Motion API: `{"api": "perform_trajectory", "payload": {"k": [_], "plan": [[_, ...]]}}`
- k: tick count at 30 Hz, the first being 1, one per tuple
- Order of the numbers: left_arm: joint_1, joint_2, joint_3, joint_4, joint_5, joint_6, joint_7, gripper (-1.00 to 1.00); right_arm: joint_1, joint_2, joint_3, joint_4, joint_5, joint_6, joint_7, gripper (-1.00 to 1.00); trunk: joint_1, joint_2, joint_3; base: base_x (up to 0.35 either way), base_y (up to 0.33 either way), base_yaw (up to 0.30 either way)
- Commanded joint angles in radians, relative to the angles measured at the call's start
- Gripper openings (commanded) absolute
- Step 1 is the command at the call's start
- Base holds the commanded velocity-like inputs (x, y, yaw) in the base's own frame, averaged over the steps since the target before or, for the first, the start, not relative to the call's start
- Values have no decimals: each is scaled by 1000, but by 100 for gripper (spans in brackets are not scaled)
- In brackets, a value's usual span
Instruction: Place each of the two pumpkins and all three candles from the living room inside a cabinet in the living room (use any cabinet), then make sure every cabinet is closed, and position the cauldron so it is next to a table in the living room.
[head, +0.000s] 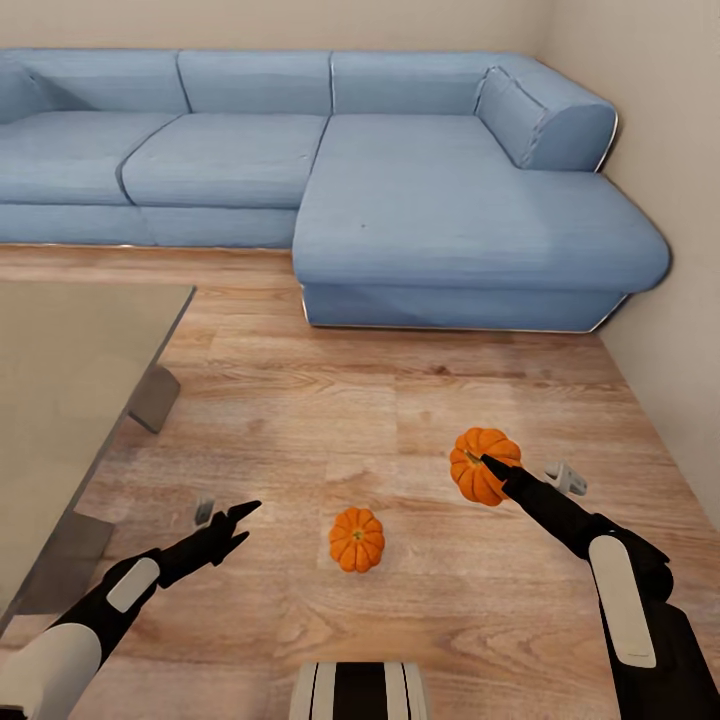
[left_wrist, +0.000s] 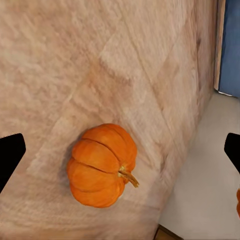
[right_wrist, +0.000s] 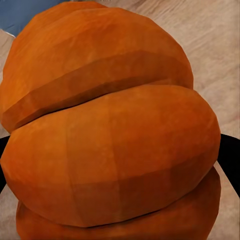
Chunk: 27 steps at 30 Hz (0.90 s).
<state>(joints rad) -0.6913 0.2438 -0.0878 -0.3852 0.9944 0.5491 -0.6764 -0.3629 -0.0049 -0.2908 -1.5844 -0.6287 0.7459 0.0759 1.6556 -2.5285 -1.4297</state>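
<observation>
Fingers (head: 492, 466) round pumpkin (head: 478, 470) — stem sideways

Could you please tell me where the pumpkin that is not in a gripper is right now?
In the head view the loose pumpkin lies on the wood floor between both arms, nearer the open left gripper, before the blue sofa.

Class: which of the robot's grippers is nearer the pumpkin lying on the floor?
Left. The left gripper hangs open beside the floor pumpkin; the right gripper is farther off, shut on the other pumpkin.
</observation>
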Motion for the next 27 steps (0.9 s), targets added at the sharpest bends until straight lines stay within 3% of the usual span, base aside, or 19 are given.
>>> {"api": "perform_trajectory", "payload": {"k": [1,5,21,27], "plan": [[0,1,-13,-1,10,4,-1,100,-1,0,-2,0,1,6,10,-100,0,0,-1,-11,-127,0],[-1,0,-31,-4,10,5,-3,100,-1,0,-2,0,1,6,10,-100,0,0,-1,-5,-164,0],[-2,0,-36,-4,10,2,-3,100,-1,0,-3,0,1,6,12,-100,0,0,-1,90,12,0],[-2,-9,-48,-14,10,2,-1,100,-1,0,-4,0,1,6,14,-100,0,0,-1,-42,-143,0]]}}
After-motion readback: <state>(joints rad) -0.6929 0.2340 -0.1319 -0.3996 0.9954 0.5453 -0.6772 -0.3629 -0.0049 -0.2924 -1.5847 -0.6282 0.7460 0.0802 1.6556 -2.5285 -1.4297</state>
